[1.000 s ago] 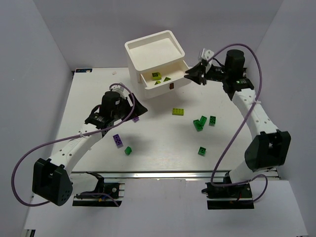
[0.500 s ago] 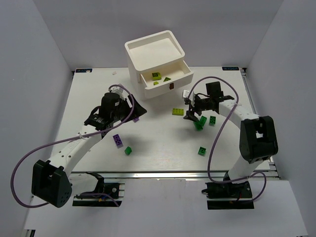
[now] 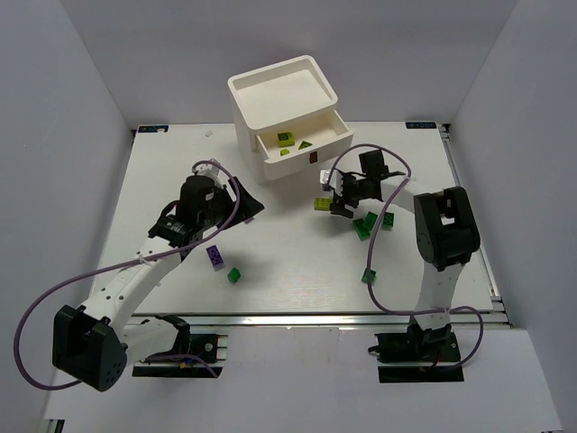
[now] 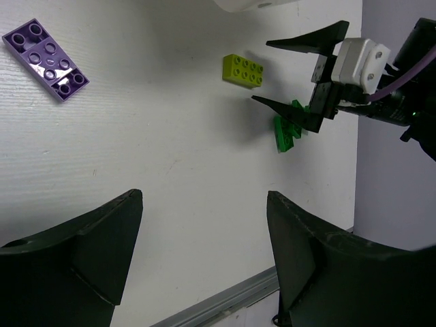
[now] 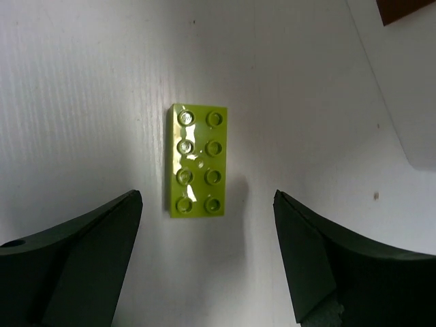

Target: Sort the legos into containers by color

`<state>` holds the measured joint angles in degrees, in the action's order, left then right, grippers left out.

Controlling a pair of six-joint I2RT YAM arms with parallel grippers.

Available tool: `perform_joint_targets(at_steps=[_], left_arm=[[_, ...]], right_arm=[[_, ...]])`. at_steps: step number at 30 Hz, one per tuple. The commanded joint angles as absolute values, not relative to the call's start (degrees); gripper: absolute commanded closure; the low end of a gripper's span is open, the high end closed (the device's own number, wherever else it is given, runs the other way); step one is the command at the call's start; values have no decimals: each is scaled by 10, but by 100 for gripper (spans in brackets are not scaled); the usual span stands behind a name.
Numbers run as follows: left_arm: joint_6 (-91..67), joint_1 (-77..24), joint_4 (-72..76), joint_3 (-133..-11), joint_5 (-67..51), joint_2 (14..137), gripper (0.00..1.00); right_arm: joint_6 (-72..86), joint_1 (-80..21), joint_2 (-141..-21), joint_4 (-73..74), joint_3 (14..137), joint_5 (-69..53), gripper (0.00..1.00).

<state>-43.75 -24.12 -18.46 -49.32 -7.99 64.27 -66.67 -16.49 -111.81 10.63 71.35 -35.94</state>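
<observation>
1. Swinging away from the drawer unit (image 3: pixel 270 167), the right arm (image 3: pixel 437 225) has folded down toward the table (image 3: pixel 153 180). The left arm (image 3: pixel 144 262) has barely shifted.
2. At the table's back edge the white unit has one drawer (image 3: pixel 335 147) pulled out. It holds yellow-green pieces (image 3: pixel 286 138), so that is probably where this colour belongs.
3. The right gripper (image 5: pixel 204 197) hangs over a loose yellow-green brick (image 5: pixel 197 160). Its jaws are spread wide, one on each side of the brick and touching neither side, which looks like a line-up for a pick.
4. The left gripper (image 4: pixel 204 197) hovers empty with its jaws apart over bare table. A purple brick (image 4: pixel 45 59) lies nearby and is likely its next target.
5. Two dark green bricks (image 3: pixel 365 224) lie just beside the right gripper, and a closing finger might nudge them. Another purple piece (image 3: pixel 215 256) and a small green one (image 3: pixel 234 274) lie well apart, out of the way.
</observation>
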Motion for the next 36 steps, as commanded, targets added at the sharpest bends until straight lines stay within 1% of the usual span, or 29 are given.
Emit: perform_joint_targets(at_steps=[1, 4, 7, 9, 10, 11, 13, 14, 16, 17, 20, 21, 23, 24, 26, 28, 30, 31, 32, 33, 34, 35, 36], left_arm=[[-442, -243, -189, -490, -69, 618, 17], [-443, -243, -187, -490, -69, 620, 17], [-442, -243, -185, -492, -71, 625, 17], [-441, -243, -183, -495, -75, 628, 17], [-440, -243, -182, -495, -76, 628, 17], [-440, -243, -179, -495, -77, 628, 17], [-441, -243, -171, -495, -81, 630, 17], [-440, -243, -169, -496, -83, 631, 17], [-438, -243, -162, -502, -90, 637, 18], [-436, -243, -157, -504, -91, 640, 17], [-426, -243, -147, -523, -105, 652, 18], [-422, -243, -144, -529, -108, 656, 19], [-411, -243, -132, -547, -122, 667, 21], [-406, -243, -127, -554, -126, 671, 22], [-394, -243, -114, -575, -139, 684, 24], [-387, -243, -104, -588, -146, 693, 27], [-375, -248, -105, -613, -154, 714, 28], [-371, -248, -105, -620, -156, 722, 30], [-365, -248, -107, -633, -159, 737, 32], [-361, -248, -112, -638, -161, 744, 34], [-356, -248, -112, -649, -164, 762, 36], [-356, -248, -112, -649, -164, 762, 36], [-356, -248, -111, -651, -164, 766, 37]], right_arm=[[-680, -177, -1134, 109, 756, -359, 17], [-675, -179, -1153, 112, 776, -358, 19], [-686, -185, -1172, 141, 796, -359, 23], [-694, -186, -1181, 159, 804, -363, 28], [-704, -185, -1185, 168, 814, -366, 32], [-710, -185, -1188, 194, 820, -368, 39], [-727, -185, -1197, 220, 831, -369, 45], [-733, -185, -1199, 229, 834, -370, 50], [-742, -184, -1194, 238, 828, -369, 53], [-744, -185, -1190, 240, 817, -370, 60], [-755, -182, -1165, 250, 798, -381, 71], [-759, -181, -1142, 254, 785, -388, 76], [-771, -179, -1115, 290, 775, -412, 84], [-775, -177, -1081, 307, 770, -429, 85], [-791, -175, -1050, 374, 768, -474, 90], [-791, -176, -998, 415, 769, -515, 93], [-749, -174, -945, 416, 773, -533, 94], [-720, -173, -930, 405, 777, -538, 94], [-682, -172, -916, 357, 782, -538, 94], [-611, -171, -892, 327, 794, -534, 94], [-543, -168, -874, 232, 807, -521, 97], [-511, -168, -874, 231, 816, -512, 97], [-485, -167, -874, 199, 826, -505, 98]])
